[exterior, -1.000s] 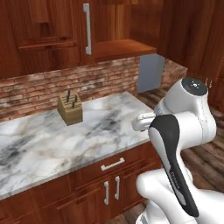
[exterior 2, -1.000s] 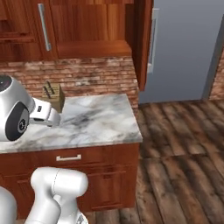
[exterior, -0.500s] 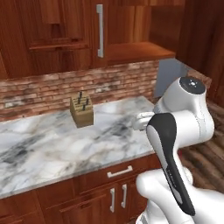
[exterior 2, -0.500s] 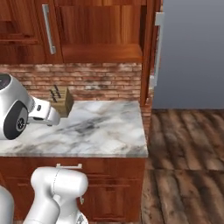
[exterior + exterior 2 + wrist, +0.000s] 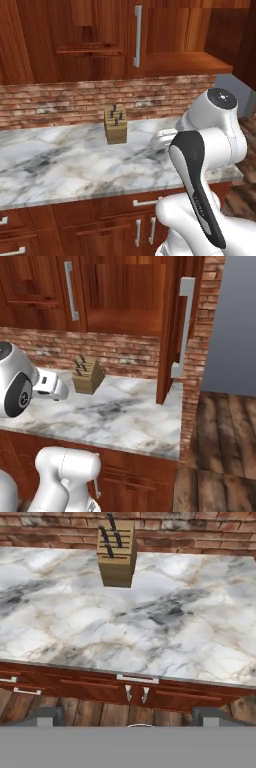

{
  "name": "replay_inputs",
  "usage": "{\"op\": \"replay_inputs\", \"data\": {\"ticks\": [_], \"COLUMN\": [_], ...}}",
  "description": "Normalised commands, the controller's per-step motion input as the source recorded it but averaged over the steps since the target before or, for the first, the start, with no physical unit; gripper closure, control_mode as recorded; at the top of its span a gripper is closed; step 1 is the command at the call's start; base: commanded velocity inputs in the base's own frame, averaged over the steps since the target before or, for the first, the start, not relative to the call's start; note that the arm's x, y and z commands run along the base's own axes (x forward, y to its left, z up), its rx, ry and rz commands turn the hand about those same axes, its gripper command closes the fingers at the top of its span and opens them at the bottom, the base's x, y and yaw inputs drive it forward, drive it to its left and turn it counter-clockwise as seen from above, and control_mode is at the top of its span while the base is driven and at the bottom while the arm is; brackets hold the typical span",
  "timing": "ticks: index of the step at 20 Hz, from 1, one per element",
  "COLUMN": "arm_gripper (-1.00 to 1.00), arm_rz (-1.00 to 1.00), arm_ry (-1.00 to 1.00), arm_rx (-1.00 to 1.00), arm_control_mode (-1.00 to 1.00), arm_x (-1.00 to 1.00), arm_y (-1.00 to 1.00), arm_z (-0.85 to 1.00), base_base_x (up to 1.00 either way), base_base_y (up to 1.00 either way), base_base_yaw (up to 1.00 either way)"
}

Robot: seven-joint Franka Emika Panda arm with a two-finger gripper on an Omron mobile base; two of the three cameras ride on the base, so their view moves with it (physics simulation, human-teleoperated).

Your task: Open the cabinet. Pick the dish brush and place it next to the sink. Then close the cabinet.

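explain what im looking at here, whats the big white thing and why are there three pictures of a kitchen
The big white thing is a robot arm on a base that can drive. Two cameras sit on that base, behind the arm: one looks over it from its left, one from its right, so both show the same rendered kitchen from two sides. The third camera sits on the arm's hand and looks along the claw, whose two dark tips stand wide apart at the bottom. It holds nothing.

On the marble counter stands a wooden knife block, in front of a brick wall. Above hangs the reddish-brown cabinet with long silver handles. In the right base view its right door stands swung open, edge-on.
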Motion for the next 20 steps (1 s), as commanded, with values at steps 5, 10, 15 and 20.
{"op": "replay_inputs", "data": {"ticks": [5, 10, 15, 20], "arm_gripper": [-1.00, -1.00, -1.00, -1.00], "arm_rz": [0.00, 0.00, 0.00, 0.00], "arm_ry": [0.00, 0.00, 0.00, 0.00], "arm_rx": [0.00, 0.00, 0.00, 0.00], "arm_control_mode": [1.00, 1.00, 1.00, 1.00], "arm_x": [0.00, 0.00, 0.00, 0.00], "arm_y": [0.00, 0.00, 0.00, 0.00], "arm_z": [0.00, 0.00, 0.00, 0.00], "base_base_x": [0.41, 0.21, 0.30, 0.46], "base_base_y": [-0.36, -0.13, -0.28, -0.34], "base_base_yaw": [-0.20, -0.22, -0.08, -0.13]}}
